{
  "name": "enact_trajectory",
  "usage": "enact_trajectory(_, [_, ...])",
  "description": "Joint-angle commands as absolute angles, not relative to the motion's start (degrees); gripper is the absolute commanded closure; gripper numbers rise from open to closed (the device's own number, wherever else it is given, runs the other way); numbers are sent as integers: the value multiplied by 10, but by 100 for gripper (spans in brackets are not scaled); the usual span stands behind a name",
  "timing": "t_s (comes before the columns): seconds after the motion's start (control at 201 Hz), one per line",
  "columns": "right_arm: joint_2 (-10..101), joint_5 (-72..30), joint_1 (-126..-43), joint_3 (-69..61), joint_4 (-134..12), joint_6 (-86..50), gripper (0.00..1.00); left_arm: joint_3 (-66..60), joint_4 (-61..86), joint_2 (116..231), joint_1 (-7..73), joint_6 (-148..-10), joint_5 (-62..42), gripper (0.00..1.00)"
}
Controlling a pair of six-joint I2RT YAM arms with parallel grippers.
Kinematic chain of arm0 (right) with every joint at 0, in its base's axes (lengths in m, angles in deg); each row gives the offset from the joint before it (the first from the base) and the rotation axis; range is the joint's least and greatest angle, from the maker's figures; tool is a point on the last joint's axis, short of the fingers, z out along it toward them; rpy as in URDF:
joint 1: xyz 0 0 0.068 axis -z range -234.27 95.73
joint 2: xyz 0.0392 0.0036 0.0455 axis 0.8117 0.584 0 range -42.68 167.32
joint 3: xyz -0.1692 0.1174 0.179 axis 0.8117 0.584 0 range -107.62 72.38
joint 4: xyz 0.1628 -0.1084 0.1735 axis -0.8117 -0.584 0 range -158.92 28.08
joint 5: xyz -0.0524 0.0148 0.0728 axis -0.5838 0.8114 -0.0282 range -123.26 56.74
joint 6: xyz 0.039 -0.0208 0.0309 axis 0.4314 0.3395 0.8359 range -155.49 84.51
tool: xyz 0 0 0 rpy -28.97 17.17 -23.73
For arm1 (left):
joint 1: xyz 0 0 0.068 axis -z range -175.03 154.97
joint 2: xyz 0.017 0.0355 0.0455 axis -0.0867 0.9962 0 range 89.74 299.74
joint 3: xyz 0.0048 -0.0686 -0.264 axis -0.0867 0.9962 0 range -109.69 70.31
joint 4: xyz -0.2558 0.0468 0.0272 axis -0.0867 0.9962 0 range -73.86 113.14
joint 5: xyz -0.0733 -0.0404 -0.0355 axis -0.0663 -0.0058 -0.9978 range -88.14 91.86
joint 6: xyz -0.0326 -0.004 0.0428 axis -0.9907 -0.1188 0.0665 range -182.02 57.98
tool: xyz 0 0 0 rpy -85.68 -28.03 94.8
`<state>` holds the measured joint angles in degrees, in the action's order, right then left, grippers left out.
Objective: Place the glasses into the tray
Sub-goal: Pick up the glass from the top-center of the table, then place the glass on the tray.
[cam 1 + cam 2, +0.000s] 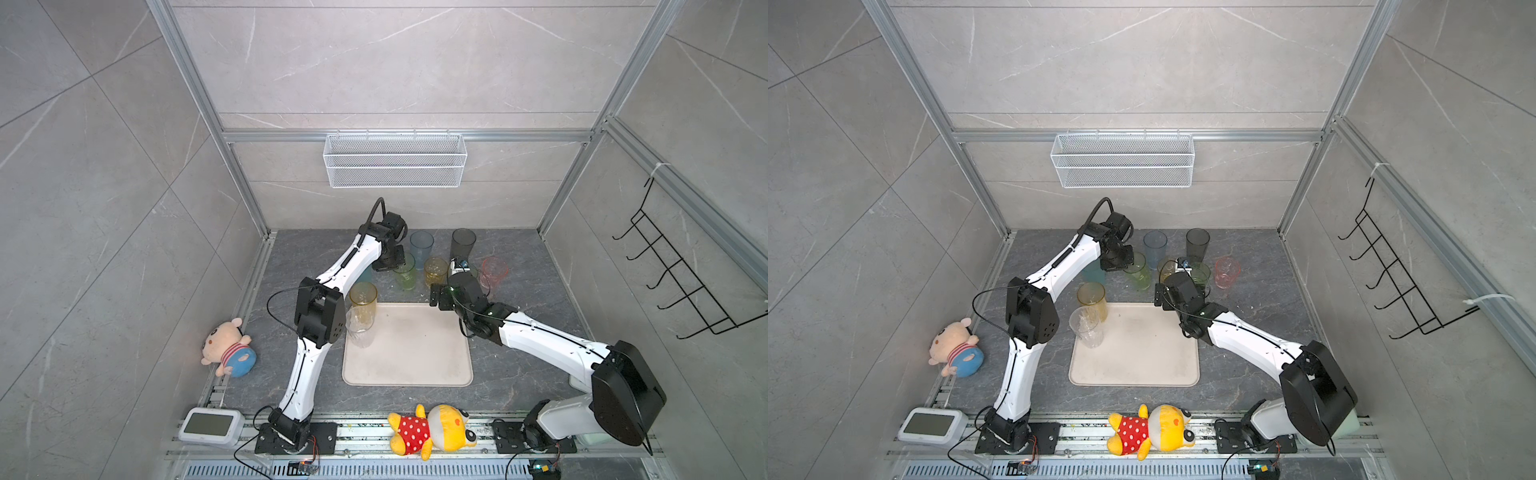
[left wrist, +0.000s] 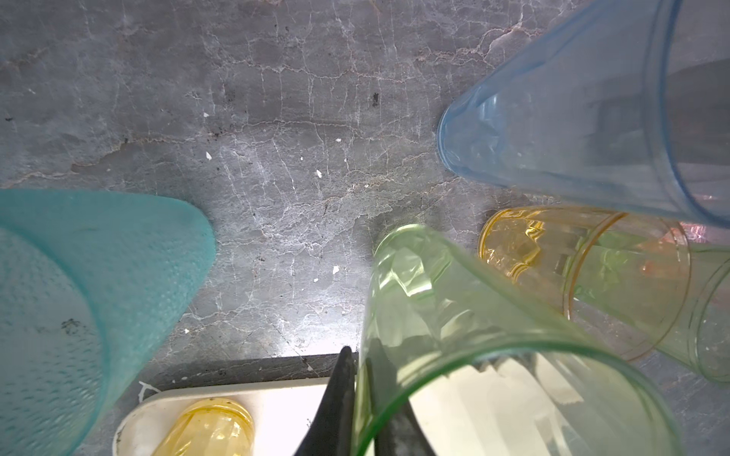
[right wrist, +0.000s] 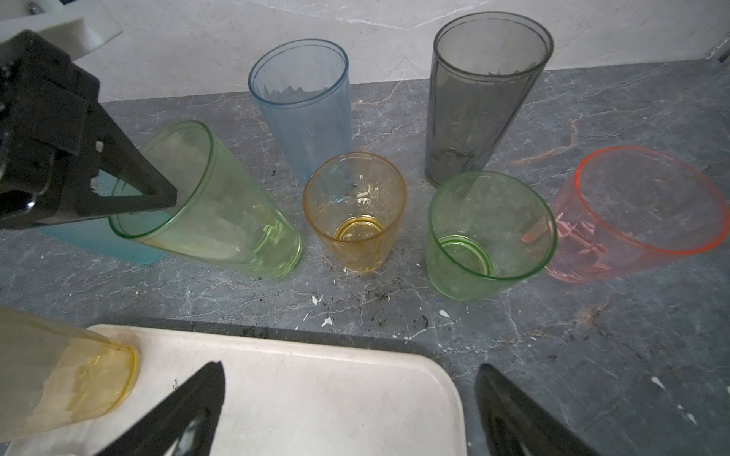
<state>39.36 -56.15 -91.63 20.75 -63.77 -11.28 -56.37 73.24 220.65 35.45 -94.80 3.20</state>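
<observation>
While the left gripper [image 2: 363, 395] pinched the rim of the tall green tumbler [image 3: 221, 213], with 1 finger inside the glass and 1 outside, that tumbler leaned at a clear tilt, its base down by the grey stone counter [image 3: 592, 335]; whether the base touched it could not be told. Just beside this gripper on 1 side stood the teal tumbler [image 2: 79, 296], and on the other side, a little farther off, the pale blue tumbler [image 3: 304, 106] and the short amber tumbler [image 3: 355, 209]. The right gripper [image 3: 347, 410] hung with its fingers [image 3: 185, 410] spread wide and nothing between them, above the far edge of the tray [image 3: 316, 387]. Beyond its fingertips, on the counter, stood the short green tumbler [image 3: 486, 233], the smoke-grey tumbler [image 3: 486, 98] and the pink tumbler [image 3: 640, 213]. 2 glasses were on the tray, off to the side of the right gripper nearest the left arm: the yellow tumbler [image 1: 363, 301] and, just beside it, the clear tumbler [image 1: 359, 328], both upright at the tray's corner.
</observation>
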Motion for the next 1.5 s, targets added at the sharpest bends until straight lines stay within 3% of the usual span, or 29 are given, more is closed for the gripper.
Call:
enact_trajectory(0.0, [399, -558, -914, 195, -646, -116, 0, -582, 740, 2184, 352, -955, 27, 91])
enact_trajectory(0.378, [404, -555, -914, 193, -645, -113, 0, -577, 781, 2128, 357, -960, 22, 100])
enact_trajectory(1.494, [399, -555, -914, 196, -640, -112, 0, -589, 1053, 1971, 471, -947, 60, 100])
